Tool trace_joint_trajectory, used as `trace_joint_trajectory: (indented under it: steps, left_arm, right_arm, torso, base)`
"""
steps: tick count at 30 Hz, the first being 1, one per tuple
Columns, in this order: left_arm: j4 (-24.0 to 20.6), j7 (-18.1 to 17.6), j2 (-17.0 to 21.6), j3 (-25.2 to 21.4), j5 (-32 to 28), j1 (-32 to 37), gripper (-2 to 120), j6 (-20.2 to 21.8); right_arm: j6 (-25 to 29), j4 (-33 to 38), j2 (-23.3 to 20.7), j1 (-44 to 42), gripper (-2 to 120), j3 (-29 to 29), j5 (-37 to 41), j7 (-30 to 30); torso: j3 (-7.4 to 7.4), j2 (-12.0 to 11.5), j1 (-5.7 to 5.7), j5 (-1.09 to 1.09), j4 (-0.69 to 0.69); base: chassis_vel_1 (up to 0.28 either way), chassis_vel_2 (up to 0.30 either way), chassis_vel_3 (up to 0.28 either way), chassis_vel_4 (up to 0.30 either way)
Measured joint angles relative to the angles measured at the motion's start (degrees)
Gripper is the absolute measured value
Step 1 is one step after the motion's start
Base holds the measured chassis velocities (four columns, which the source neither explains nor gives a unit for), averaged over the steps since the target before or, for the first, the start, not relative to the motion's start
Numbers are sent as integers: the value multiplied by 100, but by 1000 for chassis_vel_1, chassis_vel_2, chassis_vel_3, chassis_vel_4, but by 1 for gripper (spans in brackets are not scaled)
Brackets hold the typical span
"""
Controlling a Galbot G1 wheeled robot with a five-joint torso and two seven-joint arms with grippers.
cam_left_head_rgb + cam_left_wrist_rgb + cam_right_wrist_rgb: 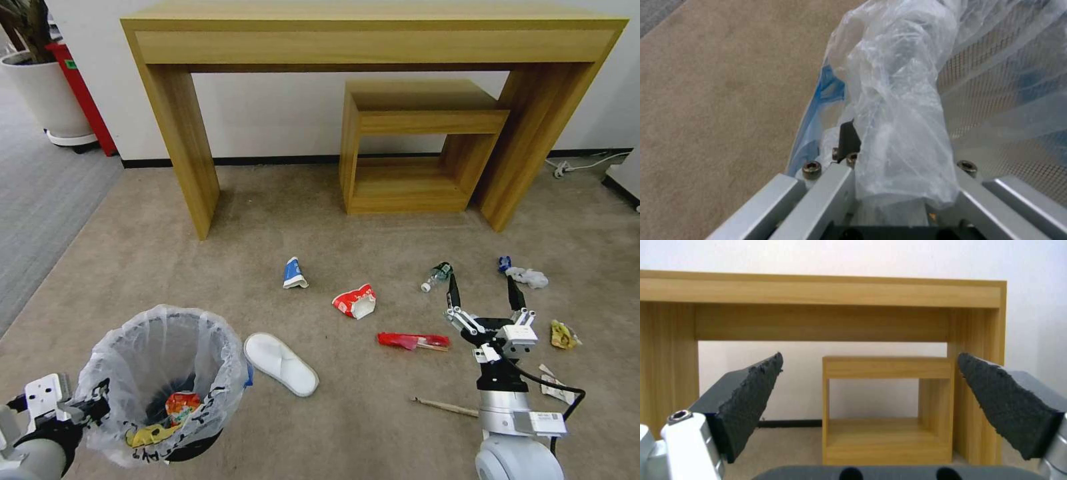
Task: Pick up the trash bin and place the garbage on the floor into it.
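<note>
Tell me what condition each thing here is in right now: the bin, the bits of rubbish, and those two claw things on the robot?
trash bin: upright, bag-lined, wrappers inside, gripped at its rim.
left gripper: shut on the trash bin's rim.
right gripper: open, holding nothing.
slipper: lying flat on the floor.
paper bowl: crushed, on the floor.
plastic bottle: lying on its side.
red wrapper: flat on the floor.
wooden stick: lying loose.

Bright even indoor light, soft shadows beneath table [373, 40], wide-angle edge bending, blurry wrist views
</note>
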Motion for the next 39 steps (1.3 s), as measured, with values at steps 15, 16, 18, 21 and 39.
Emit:
trace_joint_trajectory:
  steps: [15, 16, 18, 21, 39]
  left_arm:
    - [0, -50, 28, -11, -52, -8, 2, -10]
    - [0, -50, 29, -10, -49, -7, 2, -9]
    - [0, -50, 29, -9, -48, -7, 2, -9]
    - [0, -50, 29, -8, -47, -6, 2, -10]
    - [0, -137, 150, -197, -69, -26, 2, -24]
  right_arm:
    - [-197, -115, -73, 249, 100, -68, 15, -157]
    - [-176, -124, -65, 246, 100, -85, 19, -172]
    - [-154, -133, -58, 246, 100, -97, 21, -179]
    - [-134, -145, -39, 233, 100, -120, 12, -199]
    - [-1338, -230, -1162, 875, 100, -569, 1170, -439]
  torso:
    - [-3, 1, -1, -1, 2]
    - [-3, 0, -1, -1, 1]
    - [-3, 1, -1, -1, 1]
    - [-3, 1, -1, -1, 2]
    - [-3, 2, -1, -1, 1]
  base:
    - [3, -4, -2, 2]
    - [0, 0, 0, 0]
    - [0, 0, 0, 0]
    - [0, 0, 0, 0]
    - [-49, 45, 47, -44]
